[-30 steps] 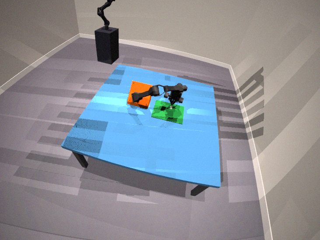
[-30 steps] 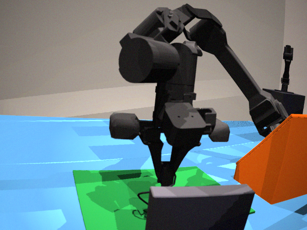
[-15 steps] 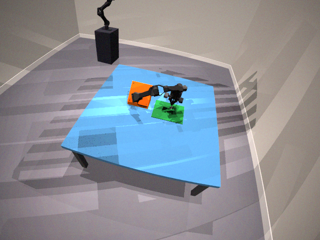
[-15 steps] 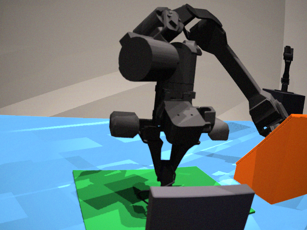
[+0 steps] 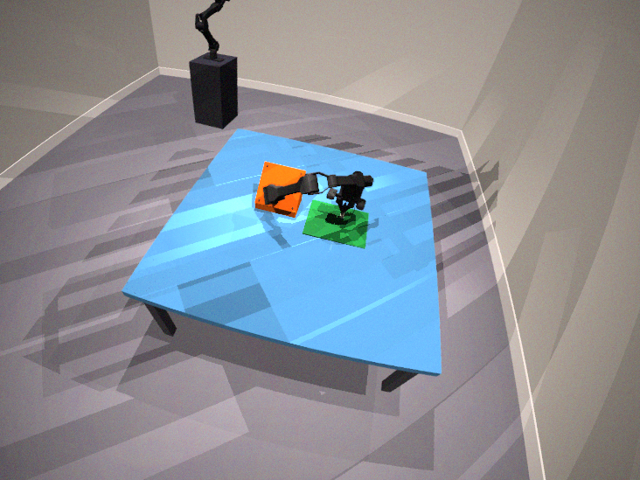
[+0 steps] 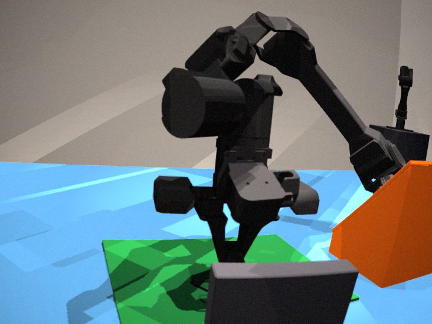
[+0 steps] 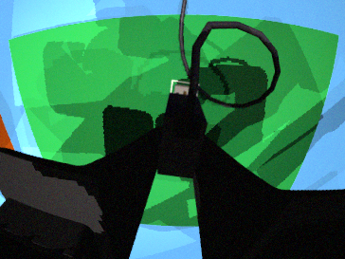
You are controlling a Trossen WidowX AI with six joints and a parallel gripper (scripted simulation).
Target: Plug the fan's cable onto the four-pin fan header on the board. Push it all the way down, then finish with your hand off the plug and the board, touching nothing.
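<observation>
From the top, one blue table [image 5: 346, 298] [image 6: 43, 194] [image 7: 38, 6] was shown with one green board [image 5: 320, 226] [image 6: 133, 255] [image 7: 38, 63] and one orange block [image 5: 285, 176] [image 6: 399, 226] [image 7: 6, 136] on it. Two black arms were seen: the working arm [image 5: 290, 186] [image 6: 331, 93], reaching from the block to the board, and a spare arm [image 5: 202, 24] [image 6: 403, 100], upright on a single dark pedestal [image 5: 213, 93] [image 6: 414, 144] well apart from the table. Two table legs were in sight. The plug and header were too small and dark to be told apart.

From the exterior, the gripper [image 5: 342, 216] [image 6: 231, 255] [image 7: 181, 145] was pictured pointing down over the board, its two fingers converging low. The fingertips' lower ends, and whatever lay beneath them, were hidden by one grey slab [image 6: 281, 295], which could not be made out from above. The orange block was cut off at the right edge, and only part of the black cable [image 6: 198, 284] [image 7: 278, 69] was left uncovered.

From the wrist, one black plug [image 7: 179, 157] was gripped between the two fingers. Beside its far end, one small white-edged header [image 7: 180, 87] was partly covered; whether the plug was fully seated could not be told. One loop of black cable and one thin grey cord [image 7: 181, 25] were revealed clearly only here. The cord was cut off at the top edge, and the orange block was reduced to a sliver at the left.
</observation>
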